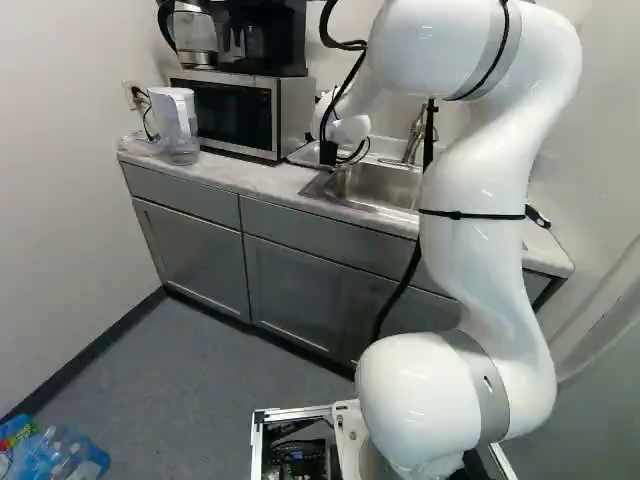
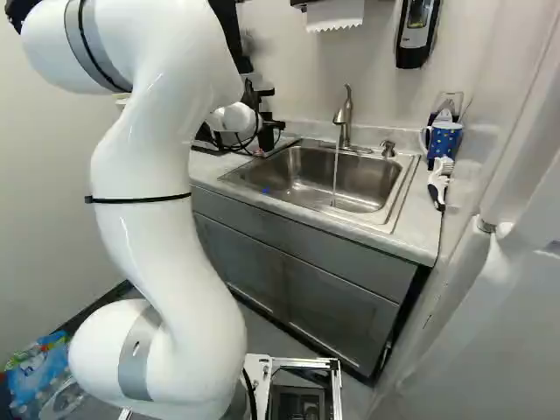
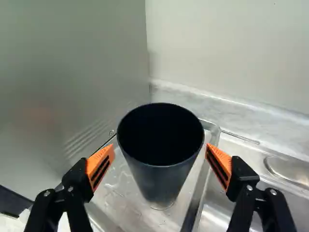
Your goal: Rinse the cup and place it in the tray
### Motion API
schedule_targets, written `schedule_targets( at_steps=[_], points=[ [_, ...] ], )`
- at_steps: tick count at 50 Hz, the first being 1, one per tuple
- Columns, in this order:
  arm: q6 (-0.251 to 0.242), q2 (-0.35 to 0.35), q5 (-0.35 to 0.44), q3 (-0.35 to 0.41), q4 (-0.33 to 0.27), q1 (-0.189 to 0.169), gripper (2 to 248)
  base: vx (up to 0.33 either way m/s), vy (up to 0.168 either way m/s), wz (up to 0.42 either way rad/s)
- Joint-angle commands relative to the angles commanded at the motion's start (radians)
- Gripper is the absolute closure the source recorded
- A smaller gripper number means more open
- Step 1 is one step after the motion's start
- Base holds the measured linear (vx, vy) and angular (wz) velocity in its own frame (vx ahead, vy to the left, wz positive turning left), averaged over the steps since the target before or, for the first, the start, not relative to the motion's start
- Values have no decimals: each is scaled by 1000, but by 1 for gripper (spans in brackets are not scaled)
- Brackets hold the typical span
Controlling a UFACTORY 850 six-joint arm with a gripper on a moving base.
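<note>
My gripper (image 2: 266,122) is over the counter left of the sink in the right base view, small and partly hidden. In the wrist view the gripper (image 3: 160,163) is open, its orange pads standing wide on either side of a dark cup (image 3: 166,181), with a gap showing at each side. The cup is upright, mouth up and empty-looking, with its base on the metal tray (image 3: 123,205). Water runs from the faucet (image 2: 345,118) into the sink (image 2: 302,179).
The microwave (image 1: 240,112) stands beside the tray; its side wall rises close to the cup in the wrist view. A wall is behind the tray. A pitcher (image 1: 176,120) stands at the counter's far left. A blue mug (image 2: 444,140) and brush (image 2: 439,179) are right of the sink.
</note>
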Motion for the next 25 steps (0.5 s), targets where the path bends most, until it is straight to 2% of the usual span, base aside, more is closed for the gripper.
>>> schedule_targets(
  at_steps=[25],
  points=[
    [0,33,0,-13,0,0,3,0,0,0]
  ],
)
